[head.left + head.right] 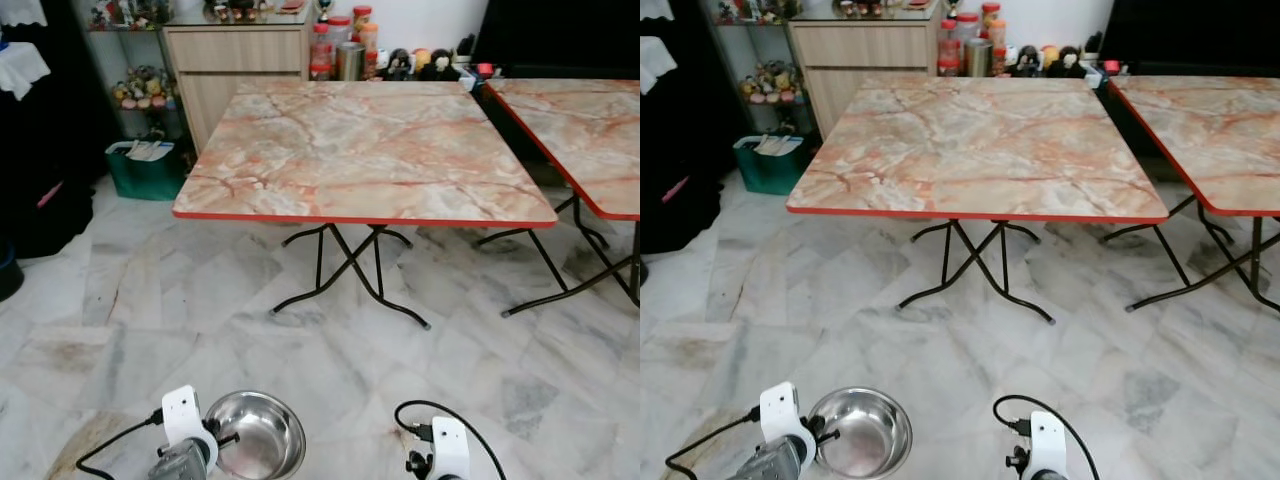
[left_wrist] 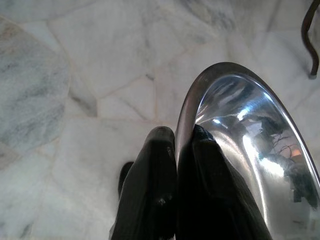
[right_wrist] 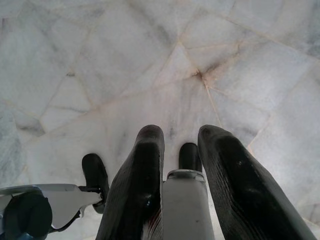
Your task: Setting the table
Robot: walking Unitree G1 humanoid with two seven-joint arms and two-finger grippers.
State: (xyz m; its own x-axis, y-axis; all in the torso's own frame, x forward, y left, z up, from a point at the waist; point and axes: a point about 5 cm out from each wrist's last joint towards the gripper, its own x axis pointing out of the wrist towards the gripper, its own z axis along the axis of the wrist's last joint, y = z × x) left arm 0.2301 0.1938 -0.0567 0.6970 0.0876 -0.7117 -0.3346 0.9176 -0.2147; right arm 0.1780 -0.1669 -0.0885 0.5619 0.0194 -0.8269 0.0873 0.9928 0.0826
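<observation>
I have the steel bowl (image 1: 257, 433) low at 6 o'clock in my head view, carried over the marble floor (image 1: 150, 300), short of the table (image 1: 365, 150) that stands at 12 o'clock. My left tool (image 2: 176, 137) is clamped on the bowl's rim, one black finger (image 2: 150, 180) outside the wall and the other inside against the shiny interior. My right tool (image 3: 181, 136) hangs at about 5 o'clock over the floor; its fingers stand apart, with nothing between them. A second marble-topped table (image 1: 585, 130) sits at 2 o'clock, just beside the first. Beyond, at 11 o'clock, I see a wooden cabinet (image 1: 235, 60) with jars (image 1: 340, 45) next to it and a green bin (image 1: 145, 170) on the floor at 10 o'clock
</observation>
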